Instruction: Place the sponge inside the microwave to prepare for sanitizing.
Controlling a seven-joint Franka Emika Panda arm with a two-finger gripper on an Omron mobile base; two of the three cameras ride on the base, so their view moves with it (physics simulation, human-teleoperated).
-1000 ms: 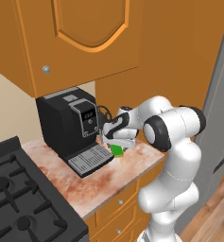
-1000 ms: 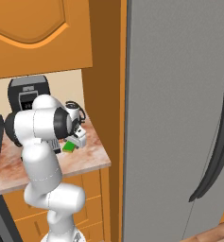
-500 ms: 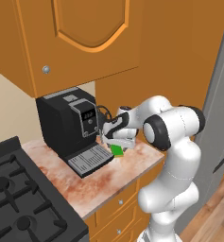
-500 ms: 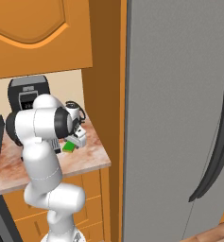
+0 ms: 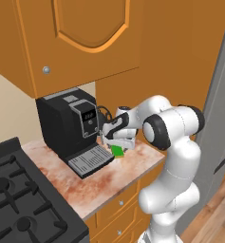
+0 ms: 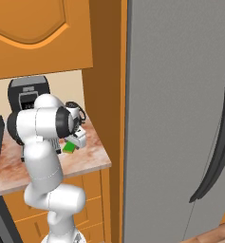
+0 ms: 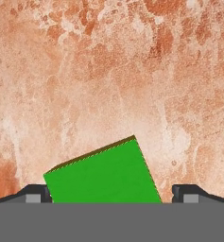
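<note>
Your hand (image 5: 115, 144) hangs low over the marbled surface (image 5: 104, 178) with its fingers spread wide, 1 fingertip (image 7: 37, 193) on each side of the sponge (image 7: 103, 177) and nothing pinched yet. In the hand view the green block lies flat between the 2 tips, skewed to the line between them, with bare surface showing only between it and the right tip; whether the tips have reached its height you cannot tell from here. From the left base view the sponge (image 5: 117, 151) sits just beside the drip tray of the black coffee machine (image 5: 72, 129), near the back of the surface.

Judging from this, the risk is in the closing. Because the block is turned, your fingers would likely meet its corners, not its flat faces, so it could twist or squirt out as you squeeze. If you close too high, you may only clip the top edge and drop it on the lift. The coffee machine is close to the wrist, so a wide swing out could knock it. The microwave is not in sight, so expect a long carry, and a weak grip could fail along the way
</note>
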